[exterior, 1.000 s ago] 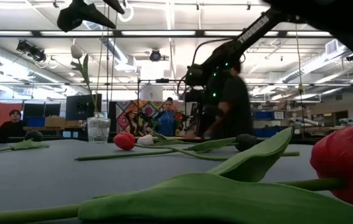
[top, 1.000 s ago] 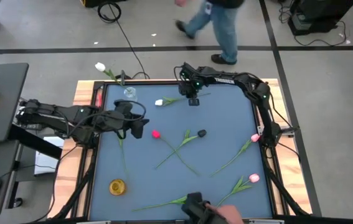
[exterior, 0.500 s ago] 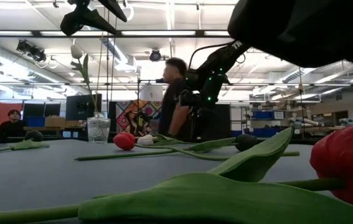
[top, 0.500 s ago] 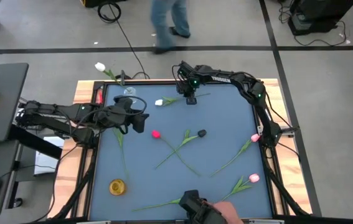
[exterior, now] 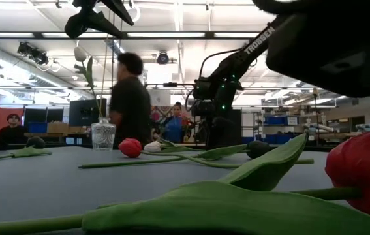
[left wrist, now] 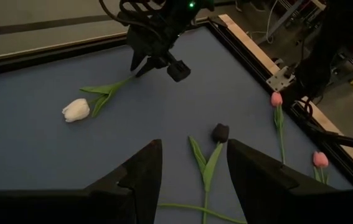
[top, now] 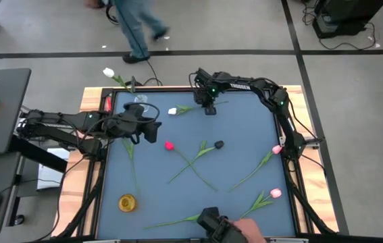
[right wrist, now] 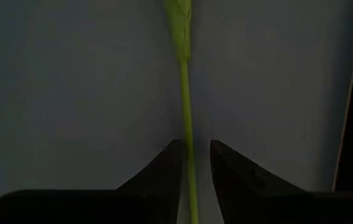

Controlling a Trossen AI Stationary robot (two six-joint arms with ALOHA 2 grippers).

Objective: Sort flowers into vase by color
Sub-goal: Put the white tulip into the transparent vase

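Blue table (top: 245, 128) carries the flowers (top: 198, 154), thin green stems with white, red, pink and black heads, scattered flat. At the far edge the right gripper (top: 209, 108) is closing, it seems, on the white tulip's stem (right wrist: 187, 124). Left gripper (top: 152, 133) hangs released at the left.

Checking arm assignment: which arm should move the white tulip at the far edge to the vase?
Right. Its claw already straddles the white tulip's stem, while the left claw is open and empty beside the vase.

A person (top: 132, 27) beyond the table has walked leftward; left pincer (top: 152, 133) edged farther in.
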